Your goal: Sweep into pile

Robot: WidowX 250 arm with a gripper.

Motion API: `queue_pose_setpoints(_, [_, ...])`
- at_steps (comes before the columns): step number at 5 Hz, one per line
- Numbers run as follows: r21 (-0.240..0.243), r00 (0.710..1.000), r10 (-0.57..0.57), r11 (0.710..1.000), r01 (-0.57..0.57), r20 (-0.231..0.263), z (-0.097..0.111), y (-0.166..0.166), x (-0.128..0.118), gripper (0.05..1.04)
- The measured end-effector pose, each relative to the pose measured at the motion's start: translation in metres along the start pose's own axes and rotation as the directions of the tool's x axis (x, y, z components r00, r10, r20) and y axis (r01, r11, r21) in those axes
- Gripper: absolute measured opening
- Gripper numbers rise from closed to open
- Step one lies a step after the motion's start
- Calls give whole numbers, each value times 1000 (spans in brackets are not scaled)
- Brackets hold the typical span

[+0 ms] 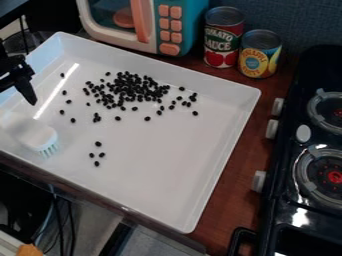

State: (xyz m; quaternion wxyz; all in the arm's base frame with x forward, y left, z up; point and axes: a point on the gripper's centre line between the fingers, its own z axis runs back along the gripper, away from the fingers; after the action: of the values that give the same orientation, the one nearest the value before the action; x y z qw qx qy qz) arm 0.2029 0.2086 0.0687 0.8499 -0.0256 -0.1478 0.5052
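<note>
White tray (pixel 157 170) on wooden counter (pixel 235 172), stove (pixel 284 167) beside; end effector (pixel 25 91): cannot tell if open.

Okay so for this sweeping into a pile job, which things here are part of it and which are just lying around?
Part of the job:
- black beans, some scattered
- white tray under them
- brush in the tray
- gripper, over the tray's left side

Just lying about:
- toy microwave
- two cans
- stove
</note>
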Motion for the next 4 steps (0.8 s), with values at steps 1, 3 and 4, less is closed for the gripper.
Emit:
queue_pose_setpoints(1, [5,1000,11,1000,-11,-26,-6,1,-4,999])
queue_pose_setpoints(3, [22,992,106,994,-104,-63,-6,3,-10,999])
queue_pose_setpoints(4, [10,987,149,989,-149,-52,-6,1,-9,999])
